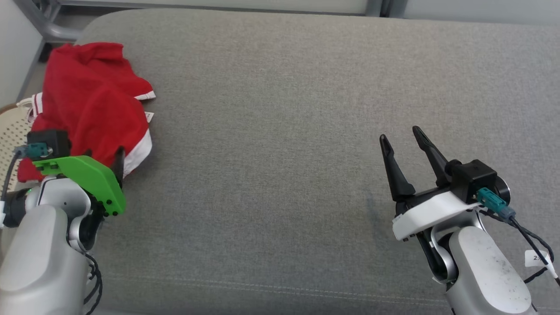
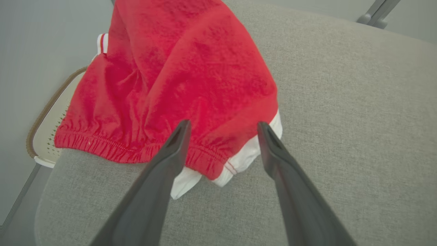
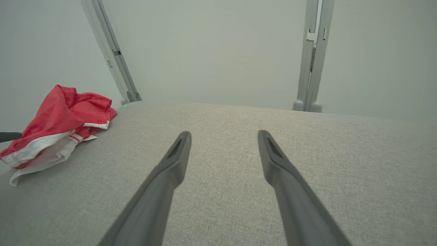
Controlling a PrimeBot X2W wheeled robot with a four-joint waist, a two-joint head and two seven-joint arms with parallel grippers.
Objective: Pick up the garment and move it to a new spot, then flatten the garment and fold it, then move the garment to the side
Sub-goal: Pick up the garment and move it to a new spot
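A crumpled red garment [image 1: 94, 100] with white trim and an elastic hem lies at the far left of the grey cushion [image 1: 306, 109], partly over its left edge. My left gripper [image 1: 105, 158], on a green mount, is at the garment's near edge. In the left wrist view the left gripper [image 2: 222, 124] stands open, its fingertips over the gathered hem of the garment [image 2: 177, 68], with nothing gripped. My right gripper [image 1: 400, 134] stands open over bare cushion at the right, far from the garment. The right wrist view shows the right gripper [image 3: 223, 133] holding nothing and the garment [image 3: 58, 126] at the left.
A cream perforated basket with a brown rim [image 2: 47, 133] sits just beyond the cushion's left edge. Grey metal frame posts [image 3: 309, 68] stand behind the cushion's far edge, before a pale wall. The cushion's middle and right are bare fabric.
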